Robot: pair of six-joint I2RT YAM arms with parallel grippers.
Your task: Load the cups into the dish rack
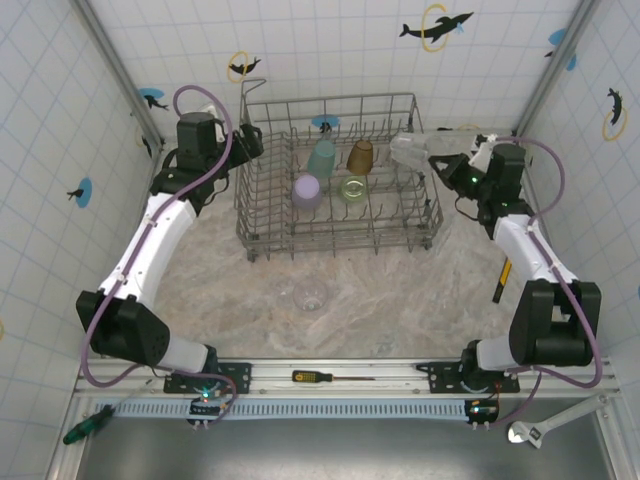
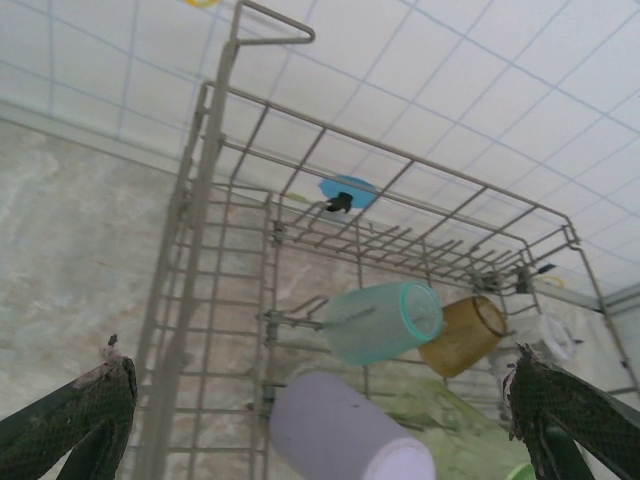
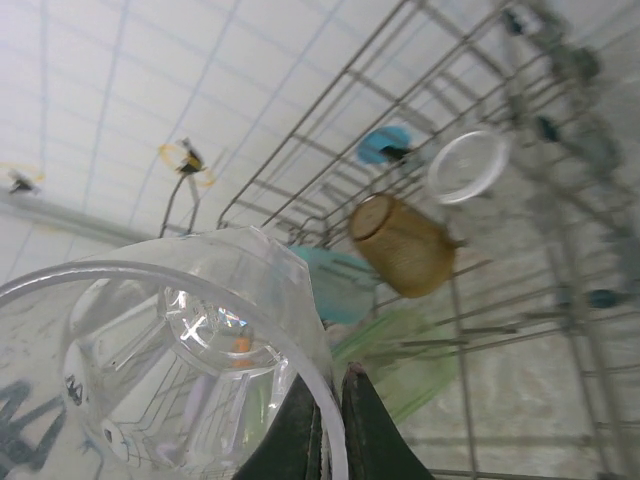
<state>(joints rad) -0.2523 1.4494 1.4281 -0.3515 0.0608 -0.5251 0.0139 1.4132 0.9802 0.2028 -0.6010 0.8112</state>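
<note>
Upper right, the right gripper jaws clench a clear cup by its rim at the dish rack; upper left, the left gripper jaws gape wide.

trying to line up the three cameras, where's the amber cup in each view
Top external: amber cup in the far half of the dish rack, right of the teal cup.
Left wrist: amber cup lower right of centre, right of the teal cup.
Right wrist: amber cup near centre, up-right of the teal cup.
Shared landmark: blue wall sticker behind the rack.
</note>
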